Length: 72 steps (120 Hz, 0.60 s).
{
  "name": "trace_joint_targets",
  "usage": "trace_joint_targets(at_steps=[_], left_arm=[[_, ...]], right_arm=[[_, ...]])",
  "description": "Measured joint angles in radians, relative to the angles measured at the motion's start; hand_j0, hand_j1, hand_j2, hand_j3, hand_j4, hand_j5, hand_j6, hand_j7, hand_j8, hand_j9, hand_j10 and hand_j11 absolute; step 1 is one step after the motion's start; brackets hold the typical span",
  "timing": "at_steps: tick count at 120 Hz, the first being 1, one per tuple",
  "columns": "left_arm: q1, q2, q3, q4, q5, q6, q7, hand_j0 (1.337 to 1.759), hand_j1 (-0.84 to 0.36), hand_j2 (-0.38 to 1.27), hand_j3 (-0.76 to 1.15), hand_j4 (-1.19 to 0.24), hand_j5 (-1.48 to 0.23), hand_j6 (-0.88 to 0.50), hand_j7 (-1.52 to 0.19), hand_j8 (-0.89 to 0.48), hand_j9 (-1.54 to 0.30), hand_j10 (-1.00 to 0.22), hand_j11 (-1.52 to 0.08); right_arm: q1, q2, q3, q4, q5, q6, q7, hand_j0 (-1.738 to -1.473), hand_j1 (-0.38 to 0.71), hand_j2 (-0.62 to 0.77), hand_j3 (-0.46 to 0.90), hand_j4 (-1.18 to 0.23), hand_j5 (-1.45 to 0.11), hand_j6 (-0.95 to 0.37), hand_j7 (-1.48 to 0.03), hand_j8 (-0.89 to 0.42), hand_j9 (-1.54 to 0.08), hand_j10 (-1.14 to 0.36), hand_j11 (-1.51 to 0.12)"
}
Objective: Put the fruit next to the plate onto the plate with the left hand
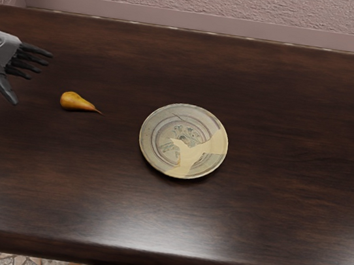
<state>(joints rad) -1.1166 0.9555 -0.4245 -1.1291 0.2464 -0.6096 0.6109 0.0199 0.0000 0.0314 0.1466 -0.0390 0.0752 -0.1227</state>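
Note:
A small golden-brown pear [76, 102] lies on its side on the dark wooden table, its stem pointing right toward the plate. The round beige plate [154, 152] with a grey pattern sits near the table's middle, with nothing on it. My left hand [16, 67] comes in from the left edge, a little left of and above the pear. Its fingers are spread and hold nothing, and there is a gap between them and the fruit. The right arm is out of view.
The dark wooden table [272, 205] fills most of the view. A pinkish wall runs along its far edge and tiled floor shows below its front edge.

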Motion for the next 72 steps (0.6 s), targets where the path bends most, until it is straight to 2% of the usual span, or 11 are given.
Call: trace_joint_targets(at_steps=[28, 34, 54, 62, 72], left_arm=[[-0.001, -0.010, 0.016, 0.009, 0.004, -0.002, 0.000, 1.658, 0.35, 0.00, 0.00, 0.00, 0.00, 0.00, 0.00, 0.00, 0.00, 0.00, 0.00], [-0.007, -0.054, 0.023, 0.011, 0.028, -0.002, 0.000, 1.658, 0.35, 0.00, 0.00, 0.00, 0.00, 0.00, 0.00, 0.00, 0.00, 0.00, 0.00], [-0.036, -0.173, 0.027, 0.012, 0.253, 0.005, 0.000, 1.658, 0.35, 0.00, 0.00, 0.00, 0.00, 0.00, 0.00, 0.00, 0.00, 0.00, 0.00], [-0.058, -0.178, 0.027, 0.011, 0.335, 0.043, 0.000, 1.658, 0.35, 0.00, 0.00, 0.00, 0.00, 0.00, 0.00, 0.00, 0.00, 0.00, 0.00], [-0.059, -0.248, 0.028, 0.008, 0.426, 0.108, 0.000, 1.658, 0.35, 0.00, 0.00, 0.00, 0.00, 0.00, 0.00, 0.00, 0.00, 0.00, 0.00]], right_arm=[[0.001, 0.000, 0.001, 0.000, 0.000, 0.000, 0.000, -1.658, -0.35, 0.00, 0.00, 0.00, 0.00, 0.00, 0.00, 0.00, 0.00, 0.00, 0.00], [0.002, 0.000, 0.001, 0.000, 0.000, 0.000, 0.000, -1.658, -0.35, 0.00, 0.00, 0.00, 0.00, 0.00, 0.00, 0.00, 0.00, 0.00, 0.00], [0.003, 0.000, 0.001, -0.001, 0.001, 0.000, 0.000, -1.658, -0.35, 0.00, 0.00, 0.00, 0.00, 0.00, 0.00, 0.00, 0.00, 0.00, 0.00], [0.003, 0.000, 0.001, -0.001, 0.001, 0.000, 0.000, -1.658, -0.35, 0.00, 0.00, 0.00, 0.00, 0.00, 0.00, 0.00, 0.00, 0.00, 0.00], [0.003, 0.000, 0.001, -0.001, 0.002, 0.000, 0.000, -1.658, -0.35, 0.00, 0.00, 0.00, 0.00, 0.00, 0.00, 0.00, 0.00, 0.00, 0.00]])
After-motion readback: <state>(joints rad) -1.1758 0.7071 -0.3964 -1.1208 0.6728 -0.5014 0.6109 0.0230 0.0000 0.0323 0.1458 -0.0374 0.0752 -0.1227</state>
